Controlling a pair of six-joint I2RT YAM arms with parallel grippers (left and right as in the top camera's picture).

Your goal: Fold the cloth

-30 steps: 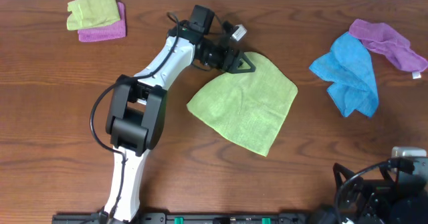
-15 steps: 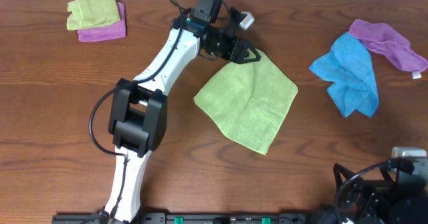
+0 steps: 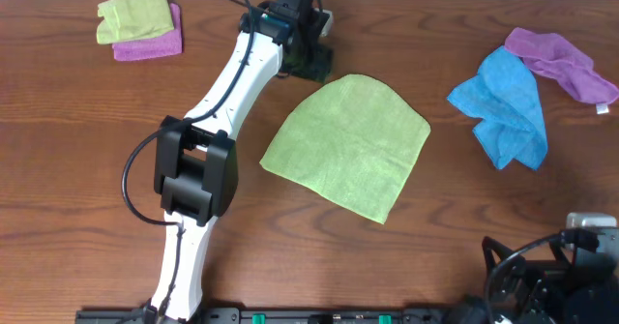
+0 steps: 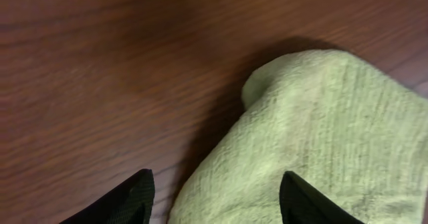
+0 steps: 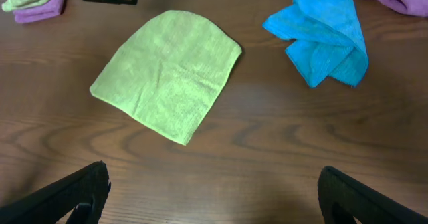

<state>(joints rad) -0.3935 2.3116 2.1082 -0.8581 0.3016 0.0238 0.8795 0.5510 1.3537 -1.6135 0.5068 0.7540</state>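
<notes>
cloth: the lime-green cloth [image 3: 348,148] is lying spread on the table [image 3: 87,150], about mid-table and slightly toward the far side. Its far edge is showing as a rounded curve, with pointed corners at the left, the right and the near side.
left gripper: the left gripper [image 3: 311,63] is sitting at the far edge of the table, just beyond the cloth's rounded far end, with the arm reaching diagonally across the table.
left jaws: they are standing apart and clamping nothing. In the left wrist view the fingertips [image 4: 137,197] are showing at the bottom. One is hanging over bare wood and the other over green fabric, and a thick rounded lump of cloth [image 4: 321,137] is lying on the table ahead of them.
contact: the fingertips are not touching the fabric.
right gripper: the right gripper [image 5: 212,174] is hanging at the near right of the table, well apart from the cloth. Its fingers are spread wide and holding nothing.
blue cloth: the blue cloth [image 3: 503,106] is lying crumpled at the far right, apart from the lime one.
purple cloth: the purple cloth [image 3: 561,61] is touching the blue cloth's far side.
far-left stack: a small folded green cloth [image 3: 133,10] is resting on a folded magenta cloth [image 3: 155,44].
</notes>
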